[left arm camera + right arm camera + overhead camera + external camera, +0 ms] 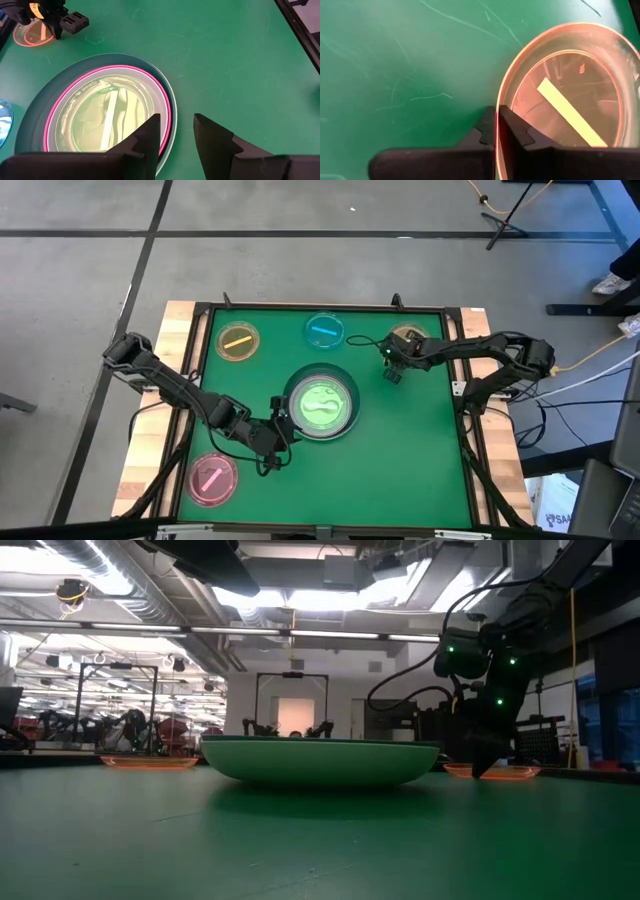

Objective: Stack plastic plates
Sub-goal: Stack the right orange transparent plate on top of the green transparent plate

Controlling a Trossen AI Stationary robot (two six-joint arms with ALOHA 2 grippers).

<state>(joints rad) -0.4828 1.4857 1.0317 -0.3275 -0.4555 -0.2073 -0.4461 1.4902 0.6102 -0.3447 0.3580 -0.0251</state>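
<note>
A stack of large plates (320,405) sits mid-table: dark teal outermost, then a pink rim, then light green, with a small green plate (107,117) inside. My left gripper (177,132) is open at the stack's near-left rim (282,418), one finger above the rim and one above the mat. My right gripper (497,120) is shut on the small brown plate (405,340) toward the far right. Small orange (238,342), blue (324,330) and pink (212,478) plates lie flat on the mat. My right gripper pinches the brown plate's rim (496,102) between its two fingers, one inside the plate and one outside. The fingers come from above, pointing down (488,745). The plate (495,772) still lies on the mat.
The green mat (400,460) has a dark raised frame with wooden boards along both sides. Free room lies on the mat's near-right part. The blue plate lies just beyond the stack on its far side. A workshop room shows beyond the table in the low view.
</note>
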